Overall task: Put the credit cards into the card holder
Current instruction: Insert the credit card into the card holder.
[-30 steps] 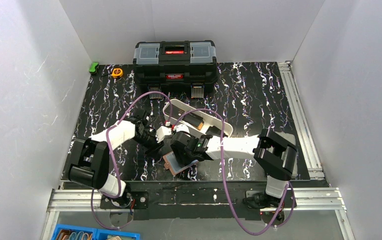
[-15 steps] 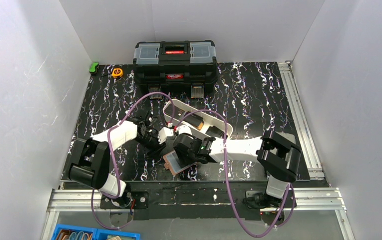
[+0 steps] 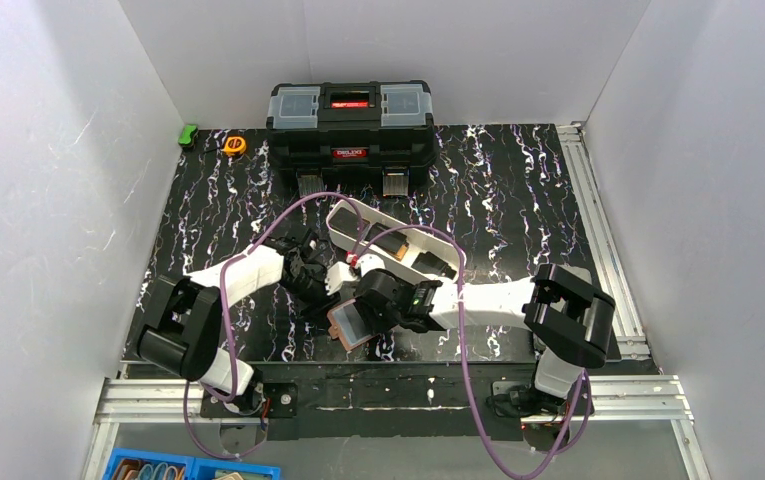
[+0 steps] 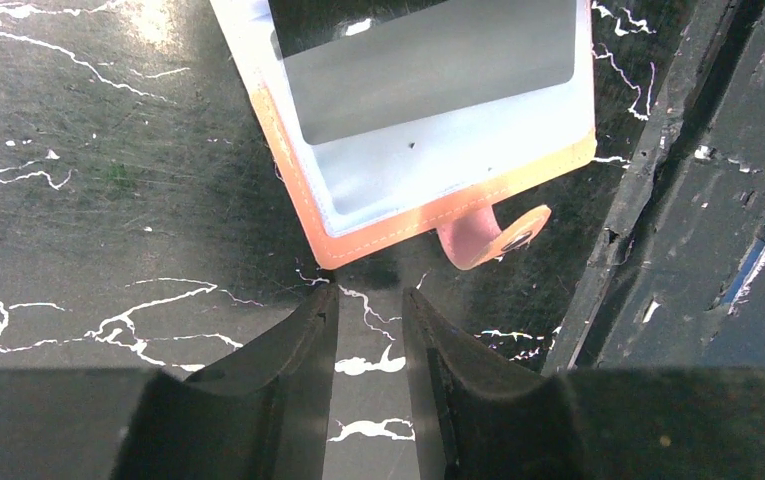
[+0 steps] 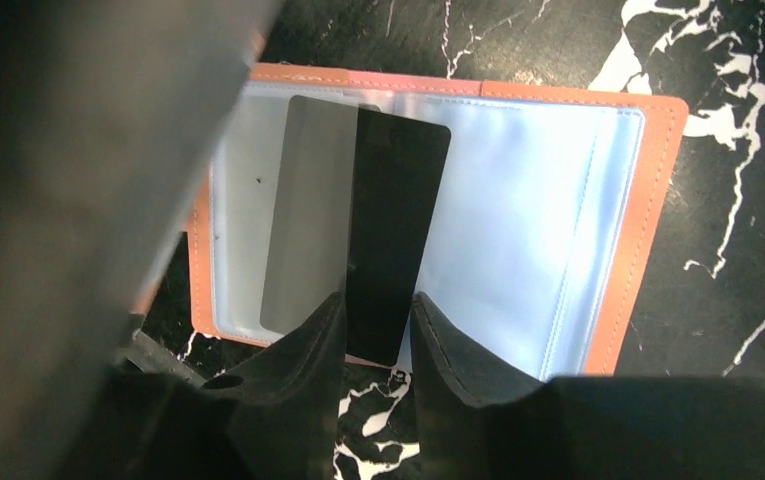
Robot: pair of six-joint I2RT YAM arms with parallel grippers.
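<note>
The card holder [image 5: 558,230] lies open on the black table, orange-edged with pale blue sleeves, its snap tab [image 4: 488,235] sticking out. One dark credit card [image 5: 398,220] lies on it, its left half under a sleeve and showing grey [image 4: 428,60]. My right gripper [image 5: 376,305] is over the card's near edge, jaws narrowly apart and pinching nothing. Just short of the holder's [image 4: 438,170] near corner, my left gripper [image 4: 368,292] stands slightly open with only table between its fingers. From above, both grippers [image 3: 318,288] [image 3: 366,315] crowd the holder [image 3: 348,328].
A long white tray [image 3: 398,232] with dark items stands just behind the arms. A black toolbox [image 3: 348,120] sits at the back, a yellow tape measure [image 3: 235,145] and a green object [image 3: 189,133] at the back left. The table's metal front edge [image 4: 658,200] runs close by the holder.
The right jaws have narrowed over the card. Both wrists have shifted slightly right, the left one coming closer to the holder. The white tray has stayed in place.
</note>
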